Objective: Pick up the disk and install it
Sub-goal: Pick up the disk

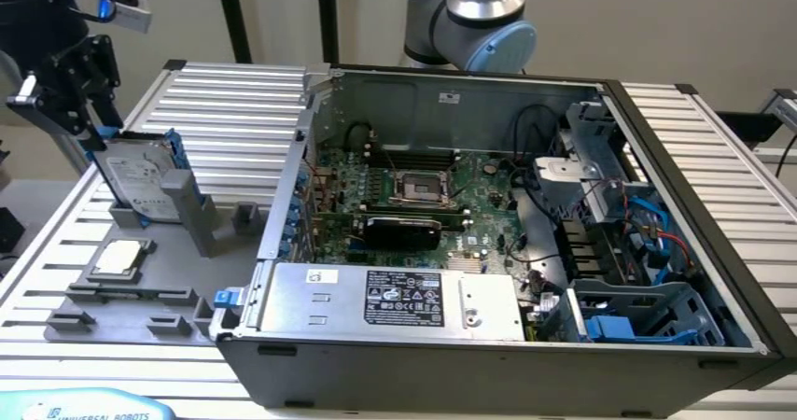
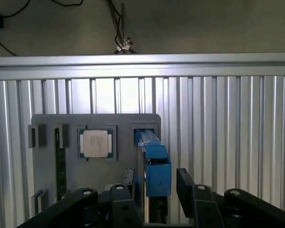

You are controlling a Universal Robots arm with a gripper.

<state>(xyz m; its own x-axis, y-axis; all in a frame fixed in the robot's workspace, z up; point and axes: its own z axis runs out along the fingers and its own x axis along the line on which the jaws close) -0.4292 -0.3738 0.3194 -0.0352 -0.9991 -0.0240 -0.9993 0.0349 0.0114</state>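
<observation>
Pincer (image 2: 156,179), jaws apart — hangs tip-down over the upright disk (image 2: 151,145).

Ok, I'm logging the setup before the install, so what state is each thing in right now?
disk: upright on edge in the grey holder, not yet installed.
gripper: open, one finger on each side of the disk's blue frame.
chip: lying flat in its recess in the holder.
computer case: side open, interior exposed.

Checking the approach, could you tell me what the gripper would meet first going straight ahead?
Likely the disk, whose blue frame stands upright between the open fingers of the gripper; depth is unclear.
</observation>
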